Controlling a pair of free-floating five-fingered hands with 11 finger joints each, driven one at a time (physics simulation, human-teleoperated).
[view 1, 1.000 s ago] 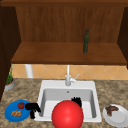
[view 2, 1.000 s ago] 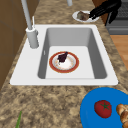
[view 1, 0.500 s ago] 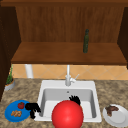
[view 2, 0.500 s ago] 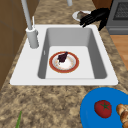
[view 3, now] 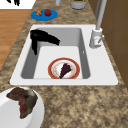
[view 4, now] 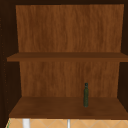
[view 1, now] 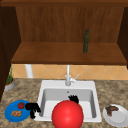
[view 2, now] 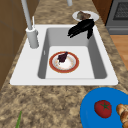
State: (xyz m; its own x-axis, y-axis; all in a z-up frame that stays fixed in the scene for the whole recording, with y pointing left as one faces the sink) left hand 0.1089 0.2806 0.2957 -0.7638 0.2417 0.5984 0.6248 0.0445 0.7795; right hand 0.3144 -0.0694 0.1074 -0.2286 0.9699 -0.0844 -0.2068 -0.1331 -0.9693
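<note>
Sink, right hand above basin, red-rimmed plate below it

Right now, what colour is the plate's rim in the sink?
Red, clearest in the left side view: plate.

Two black hands show: the left hand at the sink's front-left corner and the right hand over the sink's middle. There are three plates: one blue plate on the tabletop left of the sink, one white plate on the tabletop at its right, and one red-rimmed plate in the basin. One tomato lies on the blue plate. One faucet stands at the sink's back edge. One green bottle stands on the lower of two shelves. One potted plant sits at the tabletop's left edge.
</note>
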